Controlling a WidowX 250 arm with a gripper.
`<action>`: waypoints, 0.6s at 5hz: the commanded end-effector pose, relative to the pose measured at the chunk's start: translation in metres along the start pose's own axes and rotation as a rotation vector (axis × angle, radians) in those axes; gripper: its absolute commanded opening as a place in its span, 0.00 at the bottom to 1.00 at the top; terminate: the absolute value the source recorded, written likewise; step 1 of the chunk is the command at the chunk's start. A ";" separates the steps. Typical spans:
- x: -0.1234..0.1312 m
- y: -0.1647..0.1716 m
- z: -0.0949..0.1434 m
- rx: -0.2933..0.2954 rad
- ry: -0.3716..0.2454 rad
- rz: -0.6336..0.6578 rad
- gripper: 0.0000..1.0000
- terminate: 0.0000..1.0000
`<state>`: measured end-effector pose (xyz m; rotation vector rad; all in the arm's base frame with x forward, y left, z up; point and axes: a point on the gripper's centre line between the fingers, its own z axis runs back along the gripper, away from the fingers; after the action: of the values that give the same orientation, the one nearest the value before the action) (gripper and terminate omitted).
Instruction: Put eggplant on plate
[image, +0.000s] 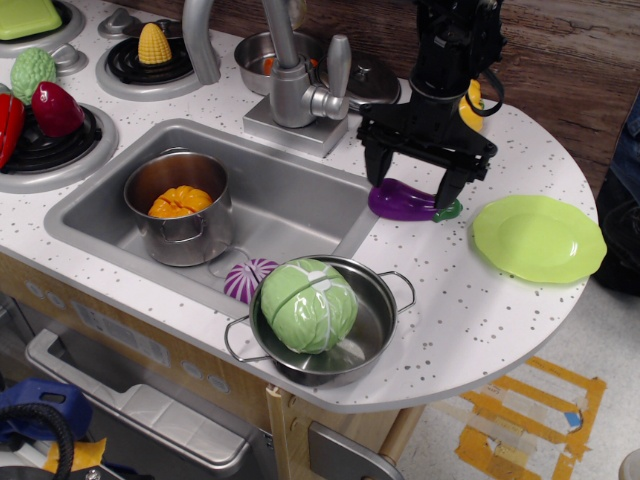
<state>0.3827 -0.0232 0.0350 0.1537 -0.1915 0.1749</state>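
My gripper: released, fingers straddling the eggplant.
Eggplant: flat on counter beside the sink edge.
Plate: bare, right of eggplant, near counter rim.

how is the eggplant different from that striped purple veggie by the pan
The eggplant is long, solid glossy purple with a green stem cap; the striped vegetable is round, purple with white stripes. The eggplant lies on the counter under the open gripper, near the green plate; the striped vegetable sits in the sink, against the steel pan. Both are purple toy produce.
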 end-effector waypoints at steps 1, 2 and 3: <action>0.023 0.002 0.036 0.062 -0.033 0.261 1.00 0.00; 0.030 0.003 0.050 0.075 -0.004 0.499 1.00 0.00; 0.038 -0.005 0.051 0.094 0.035 0.749 1.00 0.00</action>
<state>0.4056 -0.0266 0.0660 0.1978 -0.1654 0.9902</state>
